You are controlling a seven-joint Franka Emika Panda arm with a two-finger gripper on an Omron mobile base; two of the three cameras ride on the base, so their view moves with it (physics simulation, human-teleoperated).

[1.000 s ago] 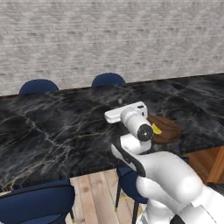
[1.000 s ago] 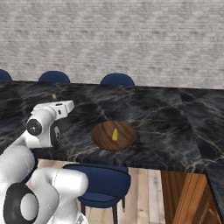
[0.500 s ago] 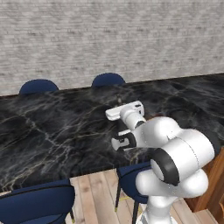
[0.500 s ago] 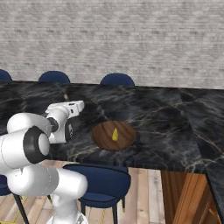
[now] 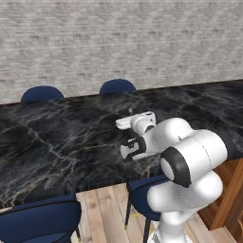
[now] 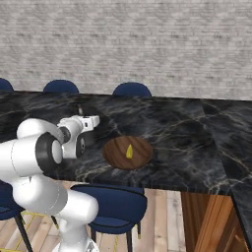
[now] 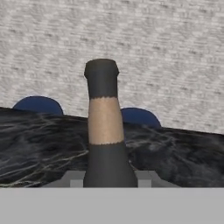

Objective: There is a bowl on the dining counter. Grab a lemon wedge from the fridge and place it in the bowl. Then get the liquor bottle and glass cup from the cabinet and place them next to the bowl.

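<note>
While partly closed, fingers [image 7: 78, 178] clamp the liquor bottle [image 7: 104, 131] upright

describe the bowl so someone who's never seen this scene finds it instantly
Start at the long black marble dining counter in front of the brick wall. The bowl sits near its front edge, just right of the robot's hand. It's the shallow round brown wooden dish, the counter's warm-coloured spot, with a small yellow lemon wedge in its middle.
</note>
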